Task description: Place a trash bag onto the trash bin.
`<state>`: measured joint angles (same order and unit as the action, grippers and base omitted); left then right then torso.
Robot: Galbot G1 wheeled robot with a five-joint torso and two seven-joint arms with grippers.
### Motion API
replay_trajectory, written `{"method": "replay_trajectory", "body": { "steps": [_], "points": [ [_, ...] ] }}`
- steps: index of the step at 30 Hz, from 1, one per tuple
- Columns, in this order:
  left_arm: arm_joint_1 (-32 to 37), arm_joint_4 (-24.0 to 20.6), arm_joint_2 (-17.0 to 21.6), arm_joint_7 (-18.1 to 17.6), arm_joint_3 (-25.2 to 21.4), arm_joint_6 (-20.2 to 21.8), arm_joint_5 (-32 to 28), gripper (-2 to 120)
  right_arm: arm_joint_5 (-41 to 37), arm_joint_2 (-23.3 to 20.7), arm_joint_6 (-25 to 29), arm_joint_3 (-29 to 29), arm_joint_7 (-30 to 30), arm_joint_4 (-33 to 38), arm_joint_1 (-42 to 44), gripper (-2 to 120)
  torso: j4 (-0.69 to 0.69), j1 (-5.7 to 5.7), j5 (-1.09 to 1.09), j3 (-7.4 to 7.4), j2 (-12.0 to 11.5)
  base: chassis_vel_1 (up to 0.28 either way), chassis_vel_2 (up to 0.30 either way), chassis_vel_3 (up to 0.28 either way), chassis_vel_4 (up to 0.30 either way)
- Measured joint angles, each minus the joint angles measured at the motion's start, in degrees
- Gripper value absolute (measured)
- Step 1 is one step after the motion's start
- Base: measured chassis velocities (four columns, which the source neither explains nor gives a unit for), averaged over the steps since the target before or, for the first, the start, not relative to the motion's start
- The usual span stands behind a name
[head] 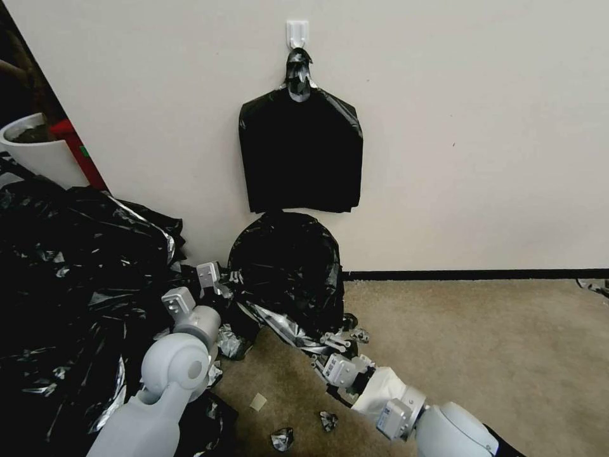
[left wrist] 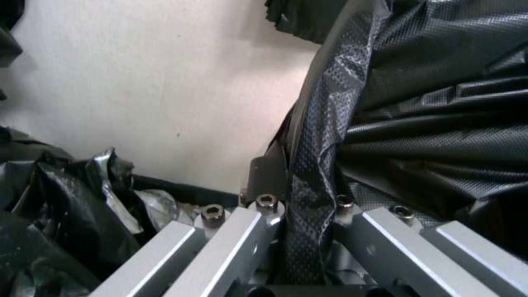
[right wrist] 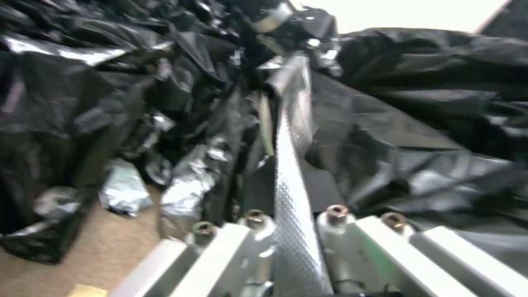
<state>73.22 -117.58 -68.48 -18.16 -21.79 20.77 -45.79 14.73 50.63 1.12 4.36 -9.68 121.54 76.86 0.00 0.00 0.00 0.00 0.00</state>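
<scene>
The trash bag (head: 285, 270), glossy black film, stands domed against the wall at the middle of the head view. It is draped over something, and the trash bin is hidden beneath it. My left gripper (head: 212, 279) is at the bag's left side. In the left wrist view this gripper (left wrist: 302, 198) is shut on a taut strip of the trash bag (left wrist: 324, 123). My right gripper (head: 339, 346) is low at the bag's front right edge. The right wrist view shows that gripper (right wrist: 294, 214) shut on a stretched band of the trash bag (right wrist: 291, 165).
A flat bundle of black bags (head: 299, 152) hangs from a white wall hook (head: 297, 32) just above. A large heap of black sheeting (head: 70, 285) lies at the left, a white planter pot (head: 35, 152) behind it. Film scraps (head: 282, 438) litter the carpet (head: 495, 349), which stretches away rightward.
</scene>
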Motion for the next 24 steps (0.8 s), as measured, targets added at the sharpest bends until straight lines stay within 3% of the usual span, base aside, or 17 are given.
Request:
{"method": "replay_trajectory", "body": {
  "steps": [11,15,24],
  "points": [
    [2.1,-3.0,-1.0,-0.9,0.5,1.9,-1.0,2,-2.7,6.2,3.6,2.5,-12.5,-8.3,-5.9,0,0.01,0.00,0.00,0.01,0.0,0.000,0.000,0.000,0.000],
    [3.4,-5.1,-1.3,-1.2,0.7,3.0,-1.8,2,3.3,9.5,3.9,2.4,-14.6,-14.2,-7.9,0,0.01,0.00,0.00,0.00,0.0,0.000,0.000,0.000,0.000],
    [5.0,-7.7,-1.3,-1.5,0.6,4.7,-2.5,2,16.8,11.2,4.3,-2.4,-13.1,-22.5,-10.5,0,0.00,0.00,0.01,0.00,0.0,0.000,0.000,0.000,0.000]
  ]
}}
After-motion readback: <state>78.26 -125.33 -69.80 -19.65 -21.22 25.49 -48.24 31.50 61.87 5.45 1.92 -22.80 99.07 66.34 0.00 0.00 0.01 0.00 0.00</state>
